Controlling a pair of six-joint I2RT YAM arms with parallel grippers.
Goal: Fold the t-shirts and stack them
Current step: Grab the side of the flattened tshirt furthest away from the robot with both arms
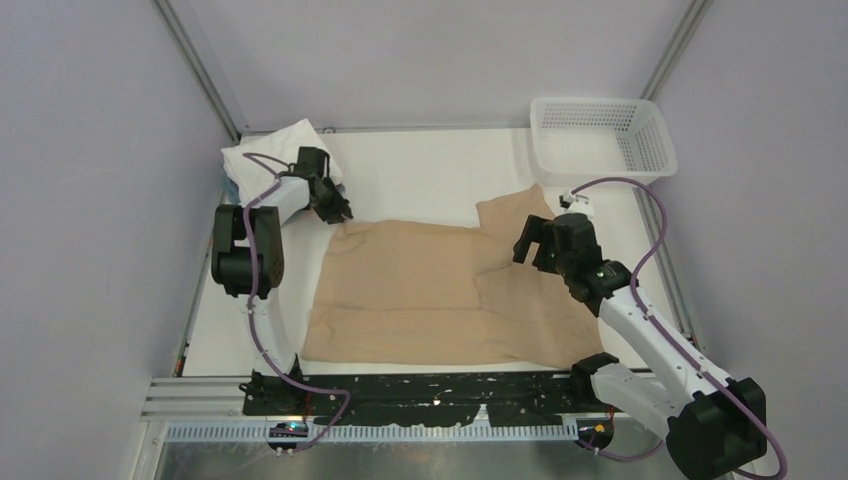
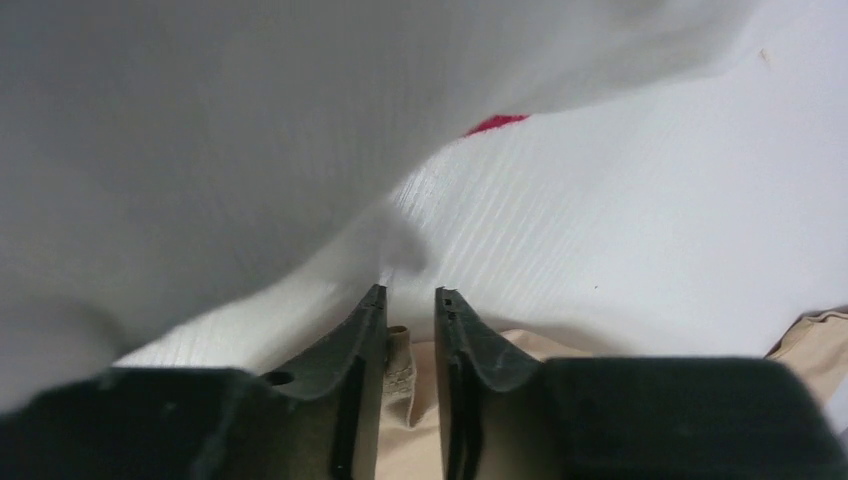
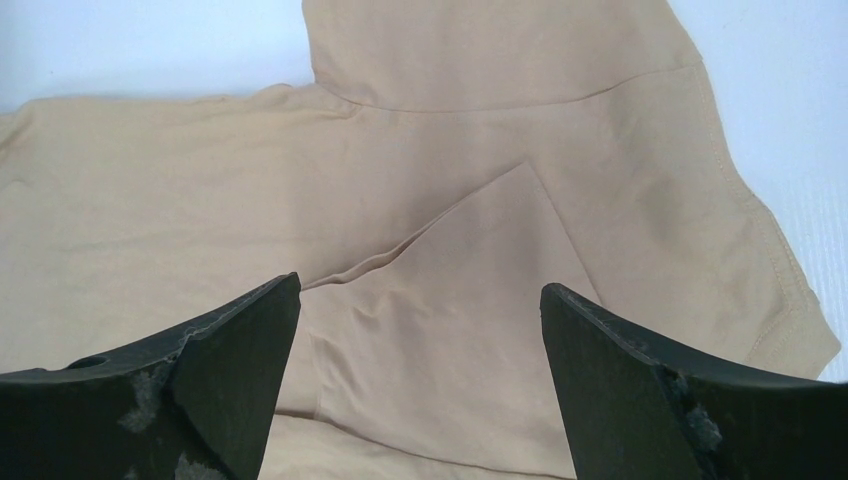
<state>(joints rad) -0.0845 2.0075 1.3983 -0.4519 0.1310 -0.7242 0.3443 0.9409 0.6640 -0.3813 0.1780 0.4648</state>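
Our left gripper (image 2: 410, 296), nearly closed, pinches the hem of the tan t-shirt (image 1: 420, 290) towards the far-left corner; our right gripper (image 3: 420, 286) hangs wide open, empty, above it.

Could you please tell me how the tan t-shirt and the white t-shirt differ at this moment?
The tan t-shirt lies spread open in the middle; the white t-shirt sits heaped in the far left corner. The left gripper pinches the tan t-shirt's corner; the white t-shirt is ungripped. Both are plain cloth.

White table (image 1: 420, 170), tan t-shirt (image 1: 420, 290) spread flat mid-table, folded shirts (image 1: 270, 155) far left corner, mesh basket (image 1: 648, 140) far right corner.
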